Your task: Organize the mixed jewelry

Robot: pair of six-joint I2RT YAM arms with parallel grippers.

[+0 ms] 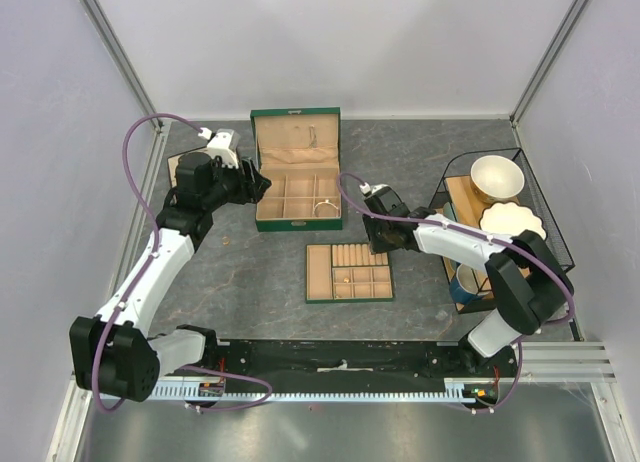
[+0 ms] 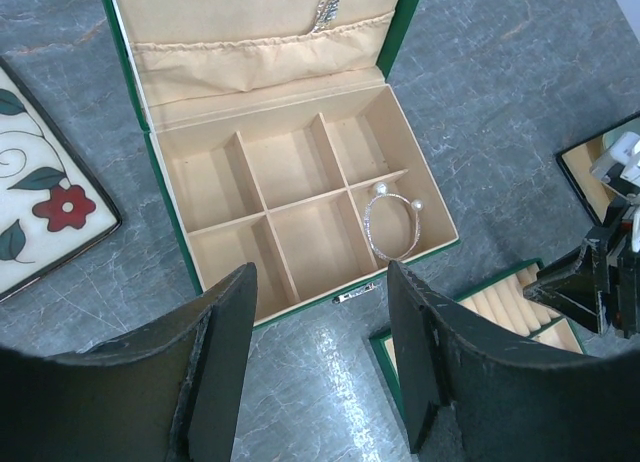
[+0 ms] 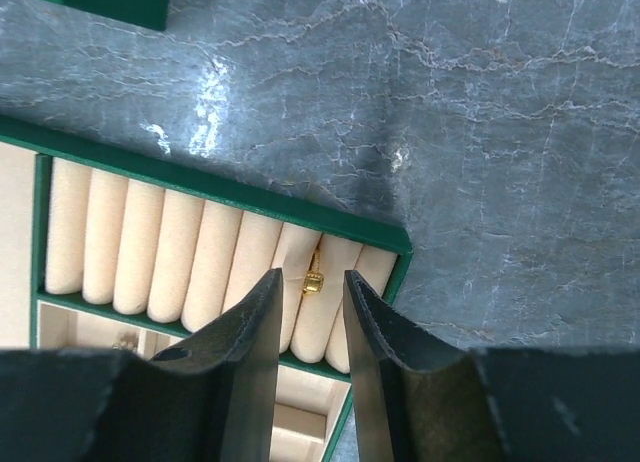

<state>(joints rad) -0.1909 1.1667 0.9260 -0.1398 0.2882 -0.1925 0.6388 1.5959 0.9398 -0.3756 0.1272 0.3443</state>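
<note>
Planning a straight lift for the right claw (image 3: pixel 310 287), whose jaws are standing parted and empty, I am watching that neither finger snags the gold ring (image 3: pixel 313 280) sitting between two rolls of the tray (image 3: pixel 215 187). The left wrist camera is giving me what this one is missing: the bangle (image 2: pixel 392 227) lying in the box's (image 2: pixel 290 162) front right compartment, below the spread, empty left claw (image 2: pixel 322 282).

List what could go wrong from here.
1. The ring sits between two rolls, flanked by the narrowly parted jaws of the right gripper; pulling away could snag it loose.
2. The open left gripper hovers high by the box's left side; a downward move could nudge the box and shift the bangle.
</note>
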